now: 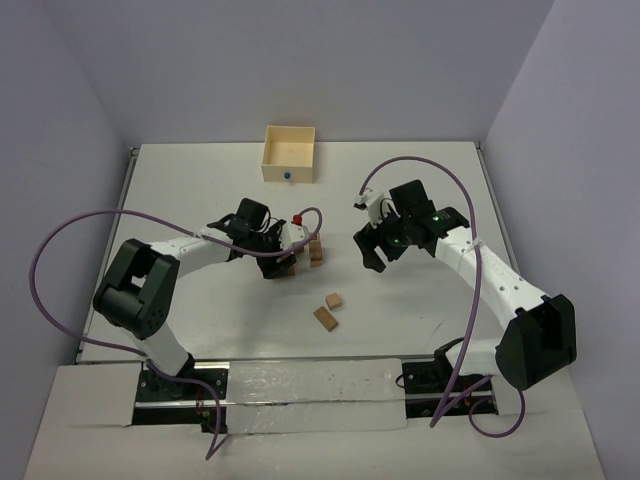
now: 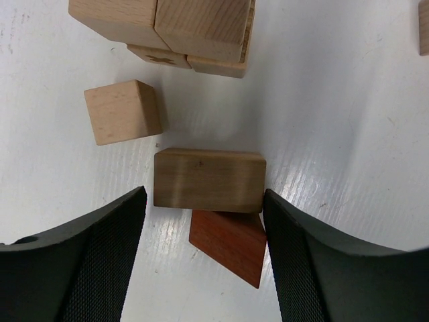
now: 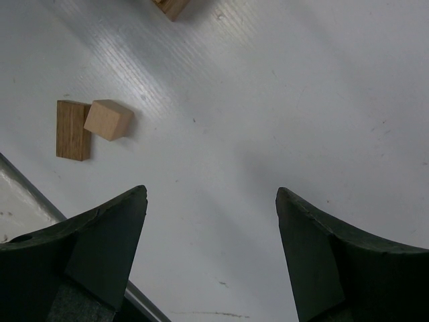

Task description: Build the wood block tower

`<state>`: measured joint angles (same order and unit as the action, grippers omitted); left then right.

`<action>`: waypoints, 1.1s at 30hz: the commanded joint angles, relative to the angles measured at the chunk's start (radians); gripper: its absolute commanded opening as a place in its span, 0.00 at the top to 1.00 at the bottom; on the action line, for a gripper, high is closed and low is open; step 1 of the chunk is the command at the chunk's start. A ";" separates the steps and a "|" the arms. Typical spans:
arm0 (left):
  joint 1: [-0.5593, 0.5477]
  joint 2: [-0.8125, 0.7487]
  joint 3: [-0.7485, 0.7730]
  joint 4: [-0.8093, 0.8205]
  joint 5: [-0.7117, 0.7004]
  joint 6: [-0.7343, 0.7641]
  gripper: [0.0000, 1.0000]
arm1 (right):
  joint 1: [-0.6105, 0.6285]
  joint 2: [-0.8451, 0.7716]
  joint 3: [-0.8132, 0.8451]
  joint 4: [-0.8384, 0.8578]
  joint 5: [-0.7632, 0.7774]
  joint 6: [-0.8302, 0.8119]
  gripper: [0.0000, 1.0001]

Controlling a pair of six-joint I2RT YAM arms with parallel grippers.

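Note:
My left gripper (image 1: 284, 262) (image 2: 204, 194) is open, its fingers on either side of a tan brick (image 2: 209, 180). The right finger touches the brick and a small gap shows on the left. The brick lies partly over a reddish-brown block (image 2: 228, 245). A pale cube (image 2: 123, 111) lies just beyond, and a low cluster of stacked wood blocks (image 2: 174, 30) (image 1: 315, 250) beyond that. My right gripper (image 1: 372, 250) (image 3: 211, 191) is open and empty over bare table. Two loose blocks (image 1: 334, 300) (image 1: 325, 317) lie nearer the front and also show in the right wrist view (image 3: 107, 119) (image 3: 74, 129).
A pale square wooden box (image 1: 289, 153) with a blue dot stands at the back of the table. A purple cable loops from each arm. A metal rail (image 1: 300, 385) runs along the front edge.

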<state>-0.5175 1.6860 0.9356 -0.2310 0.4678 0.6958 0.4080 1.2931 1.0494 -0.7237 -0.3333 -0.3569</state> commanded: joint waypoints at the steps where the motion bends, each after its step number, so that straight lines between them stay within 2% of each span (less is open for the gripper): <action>1: -0.007 0.012 0.028 0.032 0.023 0.027 0.27 | 0.008 0.004 0.053 0.001 -0.011 0.001 0.15; 3: -0.008 0.009 0.026 0.032 0.025 0.031 0.31 | 0.007 0.008 0.057 0.000 -0.012 0.005 0.15; 7: -0.009 -0.002 0.017 0.036 0.031 0.033 0.47 | 0.008 0.012 0.060 0.001 -0.015 0.010 0.15; 16: -0.008 -0.068 0.039 -0.047 0.073 0.024 0.68 | 0.006 0.008 0.067 -0.003 -0.014 0.013 0.14; 20: -0.006 -0.105 0.100 -0.199 0.091 0.044 0.72 | 0.008 0.002 0.071 -0.002 -0.022 0.019 0.14; 26: -0.006 -0.186 0.151 -0.286 0.099 0.062 0.72 | 0.008 0.011 0.086 -0.005 -0.034 0.024 0.14; 33: -0.012 -0.158 0.317 -0.373 0.114 0.046 0.74 | 0.008 0.026 0.125 -0.008 -0.015 0.033 0.13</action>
<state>-0.5186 1.5299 1.1583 -0.5458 0.5314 0.7376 0.4080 1.3136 1.1110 -0.7304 -0.3508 -0.3322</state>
